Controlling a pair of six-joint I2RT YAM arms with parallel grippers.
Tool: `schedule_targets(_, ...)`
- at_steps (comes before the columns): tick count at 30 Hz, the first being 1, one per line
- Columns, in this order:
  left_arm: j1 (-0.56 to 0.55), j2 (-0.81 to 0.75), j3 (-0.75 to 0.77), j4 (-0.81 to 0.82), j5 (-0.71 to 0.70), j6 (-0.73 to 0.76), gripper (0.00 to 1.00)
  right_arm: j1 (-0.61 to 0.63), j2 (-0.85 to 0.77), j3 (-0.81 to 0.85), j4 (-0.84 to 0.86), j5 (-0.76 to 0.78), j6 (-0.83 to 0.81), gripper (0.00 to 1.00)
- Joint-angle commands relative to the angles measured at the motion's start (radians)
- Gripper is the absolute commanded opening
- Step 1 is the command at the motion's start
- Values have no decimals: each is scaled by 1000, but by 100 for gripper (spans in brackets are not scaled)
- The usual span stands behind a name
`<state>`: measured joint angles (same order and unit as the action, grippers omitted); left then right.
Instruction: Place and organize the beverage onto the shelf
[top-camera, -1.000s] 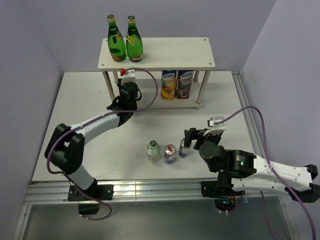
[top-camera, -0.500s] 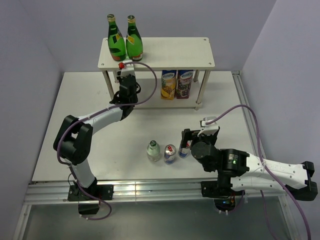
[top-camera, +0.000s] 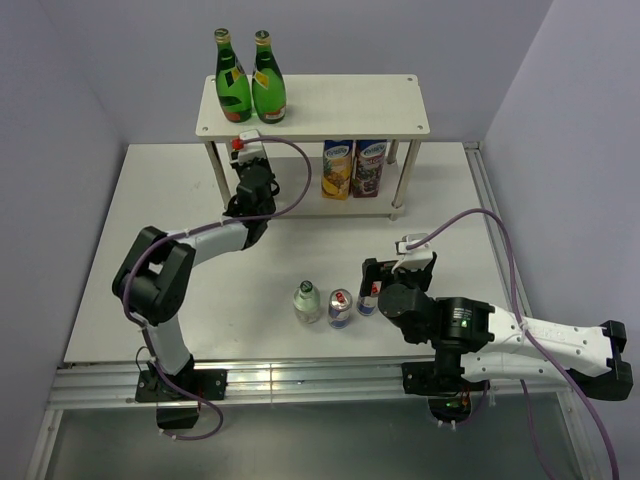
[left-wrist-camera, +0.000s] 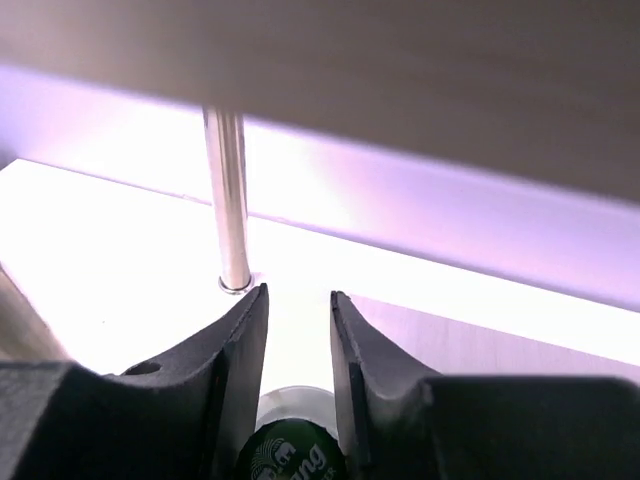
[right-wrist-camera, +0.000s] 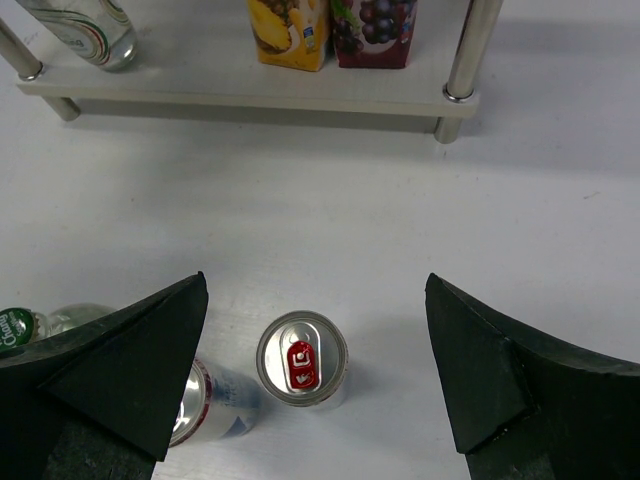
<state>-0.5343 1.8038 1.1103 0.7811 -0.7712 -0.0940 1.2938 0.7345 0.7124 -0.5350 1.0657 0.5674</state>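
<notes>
My left tool (left-wrist-camera: 298, 312) is closed on a small clear bottle (left-wrist-camera: 290, 452), with its fingers (left-wrist-camera: 240, 350) pressed to either side of the green-capped top. It reaches in under the top board of the shelf (top-camera: 340, 100) at the left end, and a metal post (left-wrist-camera: 232, 200) stands just ahead of it. In my right wrist view the lower part of that bottle shows at the left end of the lower board, apparently standing on it.

The two green glass bottles (top-camera: 233, 90) stand side by side on the left end of the top board. Two juice cartons (top-camera: 337, 170) sit together on the lower board, right of the middle.

My right tool (right-wrist-camera: 315, 290) is spread wide and grips nothing. It hangs over an upright can (right-wrist-camera: 302, 358) on the tabletop (top-camera: 180, 200), which sits between the two fingers without touching either. A second can (right-wrist-camera: 205, 405) stands just to its left, partly under my left-hand finger. The second clear bottle (top-camera: 307, 302), also green-capped, stands just beyond that. These three form a short row near the front of the tabletop, well apart from the shelf.
</notes>
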Motion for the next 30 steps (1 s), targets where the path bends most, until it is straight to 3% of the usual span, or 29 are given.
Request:
schedule_targets(1, 23, 35, -6, 46, -40, -12, 0, 9, 5, 10, 17, 34, 8, 96)
schedule_targets(5, 25, 57, 0, 61, -77, -10, 0, 7, 9, 10, 10, 36, 12, 96)
schedule_targets(8, 23, 72, 14, 53, -91, -9, 20, 7, 5, 9, 10, 37, 15, 96)
schedule_targets(9, 25, 74, 17, 50, -88, -10, 37, 9, 5, 10, 12, 37, 14, 96)
schedule_targets(10, 25, 81, 19, 46, -88, -7, 46, 9, 5, 9, 13, 39, 12, 96)
schedule_targets(12, 25, 83, 25, 40, -91, -4, 56, 9, 6, 10, 9, 40, 15, 96)
schedule_targets(16, 23, 85, 29, 29, -89, -3, 67, 9, 9, 9, 6, 42, 20, 96)
schedule_targets(23, 23, 85, 36, 15, -86, 0, 70, 9, 2, 1, 7, 43, 25, 96)
schedule_targets(29, 23, 75, 39, -17, -71, -1, 79, 9, -1, 1, 9, 46, 26, 96)
schedule_targets(30, 20, 75, 40, -22, -62, -4, 98, 9, -1, 1, 7, 46, 26, 96)
